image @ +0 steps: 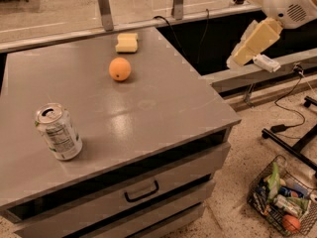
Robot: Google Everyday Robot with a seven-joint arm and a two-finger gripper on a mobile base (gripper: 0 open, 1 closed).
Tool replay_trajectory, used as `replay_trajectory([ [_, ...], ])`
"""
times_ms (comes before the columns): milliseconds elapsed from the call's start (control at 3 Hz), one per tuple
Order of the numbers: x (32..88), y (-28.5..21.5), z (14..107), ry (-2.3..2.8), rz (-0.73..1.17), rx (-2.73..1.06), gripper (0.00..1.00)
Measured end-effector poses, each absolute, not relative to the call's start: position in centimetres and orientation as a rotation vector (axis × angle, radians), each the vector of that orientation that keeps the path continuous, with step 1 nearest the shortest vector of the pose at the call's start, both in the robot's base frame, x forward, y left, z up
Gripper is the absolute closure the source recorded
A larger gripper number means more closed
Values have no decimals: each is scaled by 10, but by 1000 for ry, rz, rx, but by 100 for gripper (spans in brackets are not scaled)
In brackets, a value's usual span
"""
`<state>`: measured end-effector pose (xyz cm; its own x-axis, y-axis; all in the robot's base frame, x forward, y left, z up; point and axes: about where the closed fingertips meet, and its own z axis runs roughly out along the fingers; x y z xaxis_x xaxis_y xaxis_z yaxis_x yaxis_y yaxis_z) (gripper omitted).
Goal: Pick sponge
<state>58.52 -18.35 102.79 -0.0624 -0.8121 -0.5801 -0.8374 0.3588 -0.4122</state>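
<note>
The sponge (127,42), a small pale yellow block, lies flat at the far edge of the grey table top (163,98), just behind a round orange fruit (120,69). My gripper (238,58) hangs in the air off the table's right side, well right of the sponge and above floor level. It holds nothing that I can see.
A silver drink can (58,132) stands upright at the front left of the table. The table has drawers with a dark handle (141,192). A wire basket (285,202) of items sits on the floor at the lower right. Cables and a dark stand lie by it.
</note>
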Motion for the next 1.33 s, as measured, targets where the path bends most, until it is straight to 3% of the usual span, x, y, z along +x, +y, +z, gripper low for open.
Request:
replay_trajectory([
  [667, 612, -164, 1025, 1780, 101, -1430, 0],
  [1333, 704, -111, 1031, 1614, 191, -1363, 0],
])
